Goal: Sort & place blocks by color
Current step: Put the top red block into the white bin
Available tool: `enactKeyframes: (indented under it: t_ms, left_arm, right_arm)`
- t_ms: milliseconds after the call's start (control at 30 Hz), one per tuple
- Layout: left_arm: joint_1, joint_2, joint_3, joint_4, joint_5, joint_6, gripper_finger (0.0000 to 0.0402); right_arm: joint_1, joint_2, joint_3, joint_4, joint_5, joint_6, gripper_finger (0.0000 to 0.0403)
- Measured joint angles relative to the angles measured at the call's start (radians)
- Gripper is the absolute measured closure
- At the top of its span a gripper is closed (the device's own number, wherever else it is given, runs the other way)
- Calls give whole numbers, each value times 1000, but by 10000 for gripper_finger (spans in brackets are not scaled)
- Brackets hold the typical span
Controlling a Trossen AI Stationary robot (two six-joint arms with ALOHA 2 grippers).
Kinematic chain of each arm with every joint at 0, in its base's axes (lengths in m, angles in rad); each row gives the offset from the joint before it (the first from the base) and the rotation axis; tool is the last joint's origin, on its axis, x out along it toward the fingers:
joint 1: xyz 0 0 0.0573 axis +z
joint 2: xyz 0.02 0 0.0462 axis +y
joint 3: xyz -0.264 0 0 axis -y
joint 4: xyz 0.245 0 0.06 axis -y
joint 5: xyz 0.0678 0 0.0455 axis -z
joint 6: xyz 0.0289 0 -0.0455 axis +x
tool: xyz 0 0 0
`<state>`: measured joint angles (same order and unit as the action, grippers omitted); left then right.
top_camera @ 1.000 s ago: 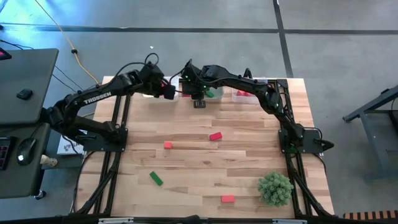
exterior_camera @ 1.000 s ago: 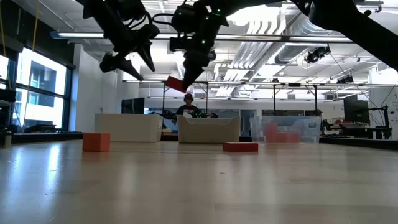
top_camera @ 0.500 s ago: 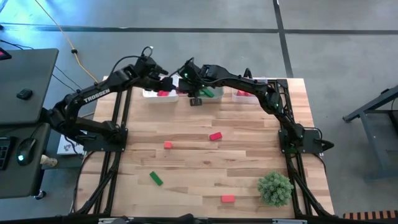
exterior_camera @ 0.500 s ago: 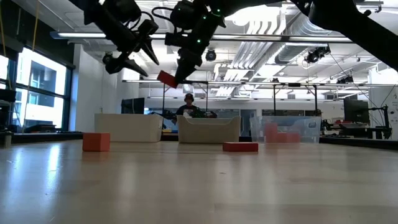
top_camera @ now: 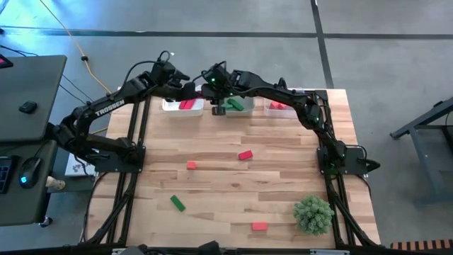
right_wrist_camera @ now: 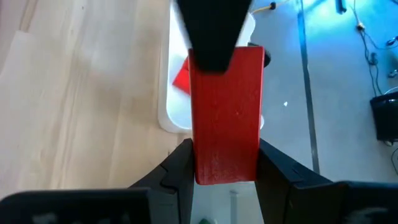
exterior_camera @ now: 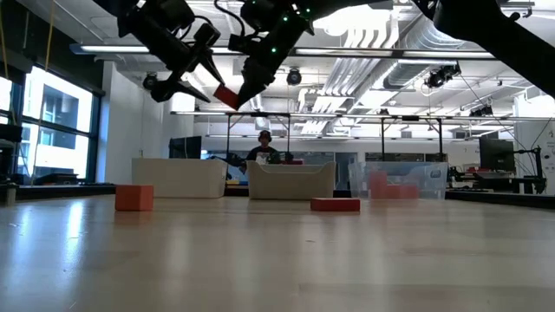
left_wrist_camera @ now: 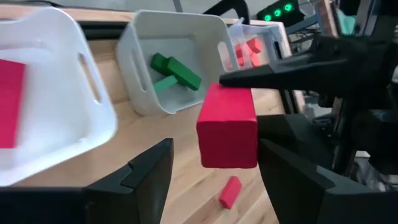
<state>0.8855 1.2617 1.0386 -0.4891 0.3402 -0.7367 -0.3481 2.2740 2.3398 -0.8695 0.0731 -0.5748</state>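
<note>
Right hand [right_wrist_camera: 225, 163] pinching red block [right_wrist_camera: 226, 115] at its long flat sides, 12 o'clock edge of surface [top_camera: 233, 184]. Block: rigid, light, smooth; grip near one end. Left hand [left_wrist_camera: 211, 171] spread, adjacent.

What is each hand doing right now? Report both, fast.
Left hand: open, holding nothing, beside the red block.
Right hand: closed on the red block, up by the bins.

The tabletop [top_camera: 233, 191] is pale wood planking with a smooth, faintly sheeny finish, the bins [left_wrist_camera: 174, 68] look like smooth white plastic, the red block [right_wrist_camera: 227, 115] is matt with a slightly grainy face, and both arms [top_camera: 106, 113] are matt black.
</note>
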Motion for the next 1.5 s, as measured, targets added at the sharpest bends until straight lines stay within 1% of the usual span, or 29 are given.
enactKeyframes:
  t_ms: [200, 267, 567, 700, 967, 1100, 1200, 1367, 1500]
  left_arm:
    - [-3, 0, 0, 26, 1, -27, 181]
    - [-4, 0, 0, 27, -14, -36, 181]
    - [-4, 0, -1, 35, -18, -38, 183]
    - [-4, 0, -1, 36, -11, -38, 202]
    - [-10, 0, -1, 50, -9, -23, 264]
    - [-23, 0, -1, 56, -18, -19, 289]
    - [-31, 0, -1, 56, -22, -19, 292]
    - [-41, 0, -1, 55, -26, -15, 285]
    - [-42, 0, -1, 56, -38, -1, 292]
  right_arm:
    - [11, -4, 1, 31, -2, 2, 297]
    - [15, -4, 1, 37, -4, 2, 297]
    - [26, -4, 1, 64, 2, 21, 297]
    - [27, -4, 1, 64, 24, 21, 297]
    - [24, -4, 1, 65, 24, 59, 297]
    - [20, -4, 1, 64, 29, 69, 297]
    - [19, -4, 1, 64, 30, 69, 297]
    - [19, -4, 1, 61, 31, 70, 297]
    - [19, -3, 1, 63, 43, 70, 297]
